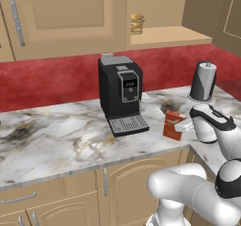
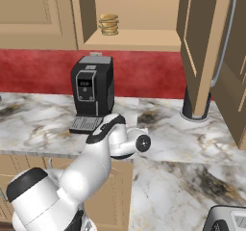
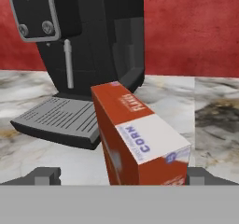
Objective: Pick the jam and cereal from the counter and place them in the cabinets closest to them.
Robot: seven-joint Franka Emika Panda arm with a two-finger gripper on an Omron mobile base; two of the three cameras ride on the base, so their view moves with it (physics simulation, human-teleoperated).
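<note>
The cereal [image 3: 140, 139] is a red-orange box with a pale label, standing upright on the marble counter [image 1: 56, 140] just right of a black coffee machine [image 1: 120, 92]. My gripper [image 3: 120, 176] is open, and its fingertips [image 3: 44, 175] stand wide on either side of the box without touching it. From the left base camera the gripper [image 1: 181, 125] sits low at the cereal [image 1: 172, 124], reaching in from the right. Above, the cabinets [image 1: 169, 33] stand open with a wooden shelf. The jam is out of view.
A yellowish round stack [image 1: 137, 23] rests on the open shelf. A grey and black paper towel holder stands at the back right. An open cabinet door [image 2: 204, 47] hangs out over the counter, and a toaster [image 2: 229, 219] sits at the near right corner.
</note>
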